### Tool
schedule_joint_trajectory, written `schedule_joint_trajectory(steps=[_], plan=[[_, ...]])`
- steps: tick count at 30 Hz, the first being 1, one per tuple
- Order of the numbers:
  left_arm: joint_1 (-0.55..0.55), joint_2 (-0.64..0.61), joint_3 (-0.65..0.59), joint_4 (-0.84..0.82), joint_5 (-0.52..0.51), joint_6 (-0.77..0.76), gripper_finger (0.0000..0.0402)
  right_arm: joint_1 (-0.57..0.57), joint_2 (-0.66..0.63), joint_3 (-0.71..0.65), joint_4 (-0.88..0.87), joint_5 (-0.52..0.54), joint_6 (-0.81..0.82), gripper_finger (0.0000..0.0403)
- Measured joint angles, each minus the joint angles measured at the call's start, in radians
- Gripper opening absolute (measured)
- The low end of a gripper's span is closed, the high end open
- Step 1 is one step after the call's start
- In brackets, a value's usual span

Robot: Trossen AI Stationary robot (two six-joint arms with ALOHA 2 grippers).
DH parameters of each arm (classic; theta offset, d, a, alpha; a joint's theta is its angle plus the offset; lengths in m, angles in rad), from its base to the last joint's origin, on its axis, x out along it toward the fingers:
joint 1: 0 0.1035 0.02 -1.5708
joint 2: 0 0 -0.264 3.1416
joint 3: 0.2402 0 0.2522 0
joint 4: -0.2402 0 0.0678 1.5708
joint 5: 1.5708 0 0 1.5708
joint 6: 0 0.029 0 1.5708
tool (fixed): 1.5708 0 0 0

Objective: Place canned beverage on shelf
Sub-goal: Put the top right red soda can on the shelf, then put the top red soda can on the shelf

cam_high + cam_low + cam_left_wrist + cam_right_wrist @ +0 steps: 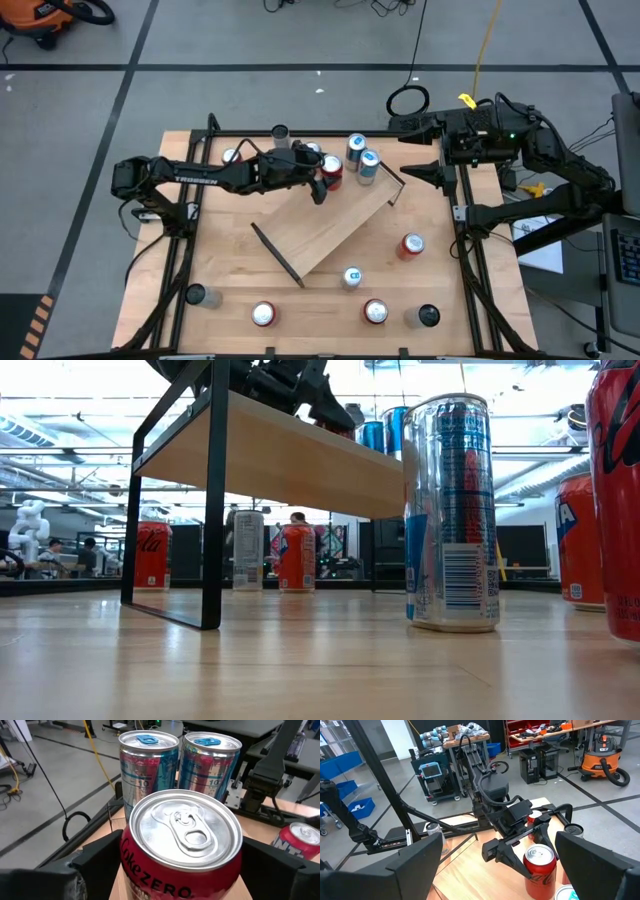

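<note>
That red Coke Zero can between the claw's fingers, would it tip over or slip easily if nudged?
The red Coke Zero can stands upright on the shelf, taller than wide, so a high nudge would probably topple it. Its smooth metal side likely slips in a light hold. On its side it would probably roll. Its tab looks unopened, so it is likely fairly heavy.

Bright overhead light; low view backlit, glary.

Two matte black robot arms w/ chunky jointed segments; the left arm [200, 178] carries white lettering along its long link. The right arm [540, 150] has a boxy black wrist block w/ a small green light and loose black cables. Each gripper has two wide, flat black fingers [415, 865].
</note>
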Motion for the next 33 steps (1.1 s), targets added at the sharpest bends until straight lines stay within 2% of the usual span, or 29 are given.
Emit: schedule_joint_trajectory(steps=[6, 17, 26, 33], plan=[[0.000, -0.015, 0.002, 0.009, -0.003, -0.005, 0.0360, 0.000, 0.000, 0.000, 0.000, 0.000, 0.000, 0.0364], [0.000, -0.123, 0.002, -0.008, -0.012, -0.006, 0.0360, 0.000, 0.000, 0.000, 0.000, 0.001, 0.000, 0.0364], [0.000, -0.219, 0.002, -0.266, -0.090, -0.166, 0.0361, 0.000, 0.000, 0.000, -0.003, 0.002, 0.000, 0.0364], [0.001, -0.214, 0.002, -0.393, -0.132, -0.291, 0.0361, 0.000, 0.010, 0.000, -0.010, 0.003, -0.021, 0.0364]])
